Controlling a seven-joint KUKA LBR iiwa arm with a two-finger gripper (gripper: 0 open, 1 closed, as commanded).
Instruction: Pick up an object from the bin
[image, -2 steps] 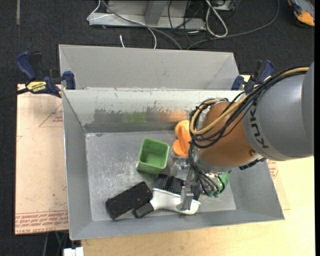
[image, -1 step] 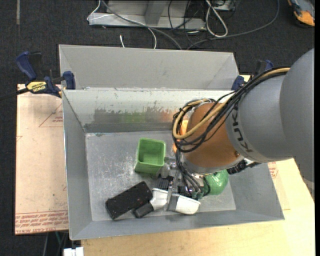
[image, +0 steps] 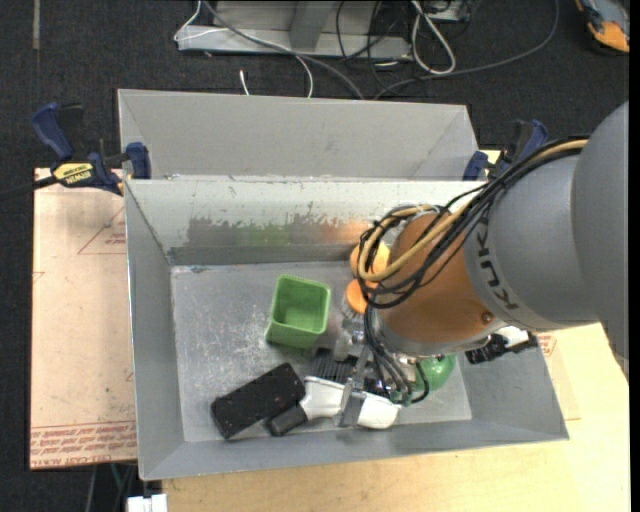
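My gripper (image: 352, 398) hangs low near the bin's front wall, right over a white object (image: 330, 398) that lies flat there. Whether it touches that object I cannot tell. A black rectangular object (image: 256, 400) lies just left of the white one, with a small dark piece (image: 286, 421) at its right end. A green square cup (image: 299, 311) stands upright a little behind and left of the gripper. A green round thing (image: 437, 371) peeks out from under the arm on the right.
The arm with its orange cover and cables hides the bin's right half. Bare grey floor shows at the left and back of the bin, up to the sloping walls.
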